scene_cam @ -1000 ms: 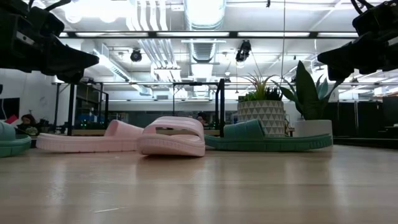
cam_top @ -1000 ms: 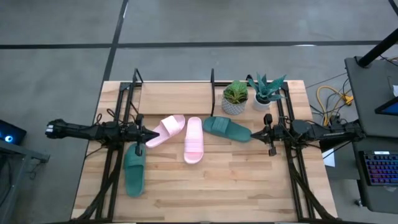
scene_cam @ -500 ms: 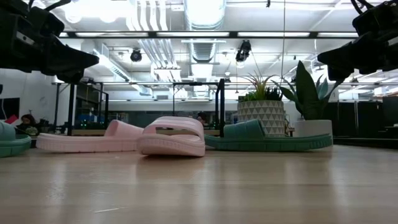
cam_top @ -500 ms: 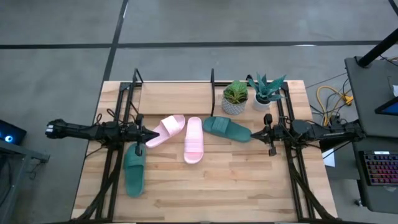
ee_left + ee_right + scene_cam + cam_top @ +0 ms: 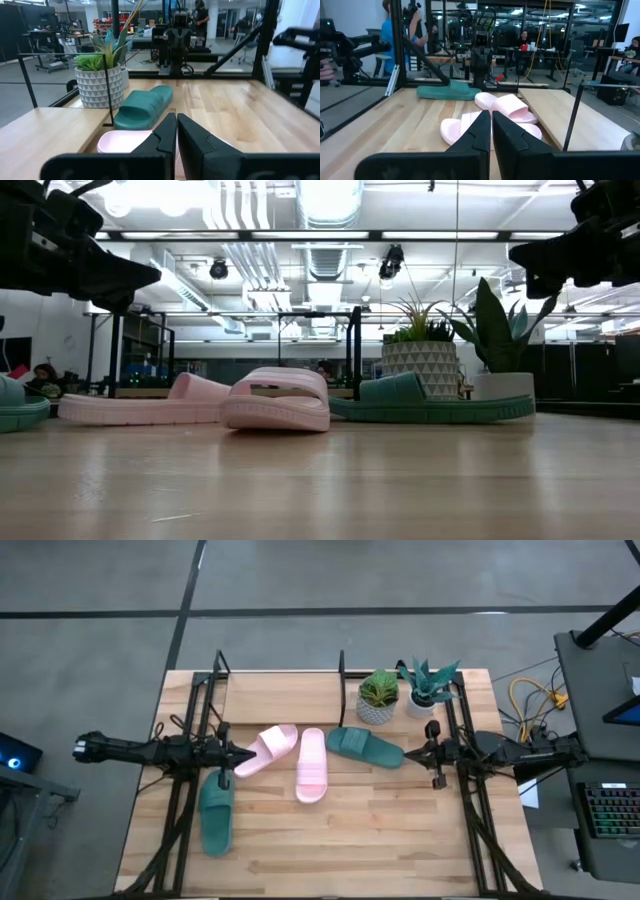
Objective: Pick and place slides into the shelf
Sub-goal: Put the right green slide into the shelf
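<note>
Wooden tabletop (image 5: 400,830) carried all four slides (image 5: 311,764) loose before the bare shelf (image 5: 285,695), so my left gripper (image 5: 243,753) and right gripper (image 5: 410,754) hung closed, holding nothing.

Both grippers (image 5: 243,754) (image 5: 408,756) closed, facing inward.

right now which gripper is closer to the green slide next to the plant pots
Right. The right gripper hangs just off the heel end of that green slide, while the left gripper is across the table beyond both pink slides.
</note>
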Tool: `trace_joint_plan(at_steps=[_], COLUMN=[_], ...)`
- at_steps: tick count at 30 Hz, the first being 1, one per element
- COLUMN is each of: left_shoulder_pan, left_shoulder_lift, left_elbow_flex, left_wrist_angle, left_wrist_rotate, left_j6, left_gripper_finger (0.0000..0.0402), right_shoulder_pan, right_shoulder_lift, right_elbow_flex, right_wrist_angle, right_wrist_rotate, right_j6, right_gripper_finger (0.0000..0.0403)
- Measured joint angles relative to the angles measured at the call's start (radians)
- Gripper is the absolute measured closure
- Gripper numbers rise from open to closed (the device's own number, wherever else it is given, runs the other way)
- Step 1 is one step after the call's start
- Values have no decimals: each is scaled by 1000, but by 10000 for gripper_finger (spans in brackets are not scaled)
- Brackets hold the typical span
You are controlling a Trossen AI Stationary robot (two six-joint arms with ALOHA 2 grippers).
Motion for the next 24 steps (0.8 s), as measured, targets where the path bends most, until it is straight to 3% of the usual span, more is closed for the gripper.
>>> trace_joint_plan(at_steps=[3, 7, 15, 19, 24], left_shoulder_pan=[0, 0, 0, 0, 0], left_shoulder_lift=[-2, -1, 27, 66, 139], left_elbow_flex=[0, 0, 0, 0, 5], left_wrist_angle=[0, 59, 235, 314, 338], left_wrist_rotate=[0, -12, -91, -73, -75], left_j6=[-68, -23, 165, 174, 176], left_gripper_finger=[402, 402, 401, 381, 303], right_shoulder_pan=[0, 0, 0, 0, 0], right_shoulder_lift=[0, 0, 14, 50, 139], right_elbow_flex=[0, 0, 0, 0, 0], right_wrist_angle=[20, 78, 191, 193, 232], right_wrist_rotate=[0, 0, 52, 63, 81], right_j6=[31, 64, -122, -162, -274], right_gripper_finger=[394, 394, 386, 349, 274])
